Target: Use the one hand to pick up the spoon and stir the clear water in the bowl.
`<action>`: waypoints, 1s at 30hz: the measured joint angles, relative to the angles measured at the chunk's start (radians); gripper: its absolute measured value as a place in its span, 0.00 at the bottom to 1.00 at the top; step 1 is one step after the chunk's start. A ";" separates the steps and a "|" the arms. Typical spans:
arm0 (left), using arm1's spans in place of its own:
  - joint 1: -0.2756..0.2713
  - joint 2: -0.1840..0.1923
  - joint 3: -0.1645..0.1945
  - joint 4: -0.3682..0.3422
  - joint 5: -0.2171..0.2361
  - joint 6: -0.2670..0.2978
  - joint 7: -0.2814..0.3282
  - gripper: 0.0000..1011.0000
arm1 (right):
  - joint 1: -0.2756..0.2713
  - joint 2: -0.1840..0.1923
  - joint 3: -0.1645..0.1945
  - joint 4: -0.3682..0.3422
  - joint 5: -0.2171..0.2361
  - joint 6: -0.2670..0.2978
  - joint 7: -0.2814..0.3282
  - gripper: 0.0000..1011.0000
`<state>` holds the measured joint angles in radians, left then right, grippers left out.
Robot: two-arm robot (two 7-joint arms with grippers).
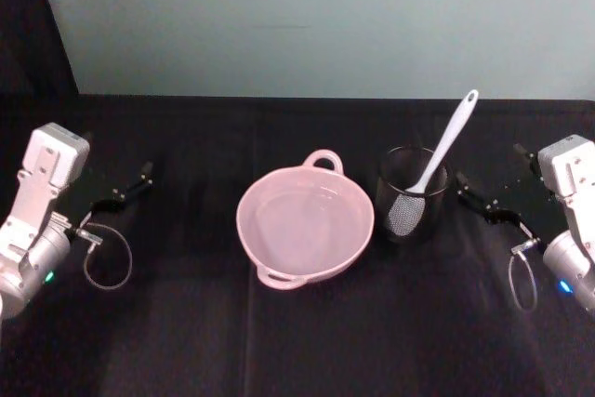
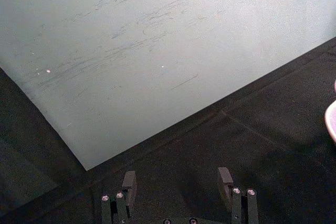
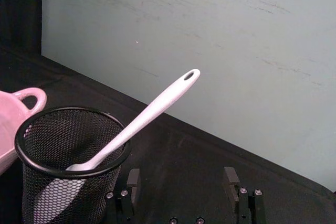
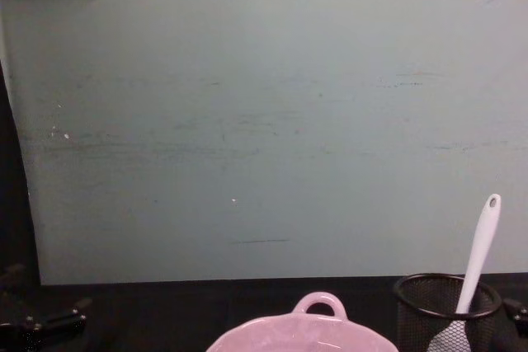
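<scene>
The white spoon [image 1: 444, 148] stands head down in a black wire-mesh cup [image 1: 412, 194], its handle leaning up and to the right. Left of the cup sits the pale pink bowl [image 1: 305, 225] with a loop handle on its far rim; the water [image 1: 299, 230] in it shows as a faint sheen. My right gripper [image 1: 490, 166] hovers open just right of the cup, nothing between its fingers [image 3: 230, 178]. In the right wrist view the spoon [image 3: 152, 111] and cup [image 3: 63, 177] are close by. My left gripper [image 1: 117, 159] rests open at the far left, well away from the bowl.
A black cloth [image 1: 307, 341] covers the table, and a pale green wall [image 1: 316, 16] rises behind it. Cable loops hang at each wrist. In the chest view the bowl [image 4: 305, 334] and cup [image 4: 445, 311] sit at the lower edge.
</scene>
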<state>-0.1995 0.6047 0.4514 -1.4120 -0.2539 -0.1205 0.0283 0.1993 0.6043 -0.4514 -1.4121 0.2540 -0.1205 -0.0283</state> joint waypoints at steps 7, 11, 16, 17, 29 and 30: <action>0.000 0.000 0.000 0.000 0.000 0.000 0.000 1.00 | 0.000 0.000 0.000 0.000 0.000 0.000 0.000 0.99; 0.000 0.000 0.000 0.000 0.000 0.000 0.000 1.00 | 0.000 0.000 0.000 0.000 0.000 0.000 0.000 0.99; 0.000 0.000 0.000 0.000 0.000 0.000 0.000 1.00 | 0.000 0.000 0.000 0.000 0.000 0.000 0.000 0.99; 0.000 0.000 0.000 0.000 0.000 0.000 0.000 1.00 | 0.000 0.000 0.000 0.000 0.000 0.000 0.000 0.99; 0.000 0.000 0.000 0.000 0.000 0.000 0.000 1.00 | 0.000 0.000 0.000 0.000 0.000 0.000 0.000 0.99; 0.000 0.000 0.000 0.000 0.000 0.000 0.000 1.00 | 0.000 0.000 0.000 0.000 0.000 0.000 0.000 0.99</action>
<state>-0.1995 0.6047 0.4514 -1.4120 -0.2539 -0.1205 0.0283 0.1996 0.6047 -0.4514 -1.4120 0.2540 -0.1205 -0.0283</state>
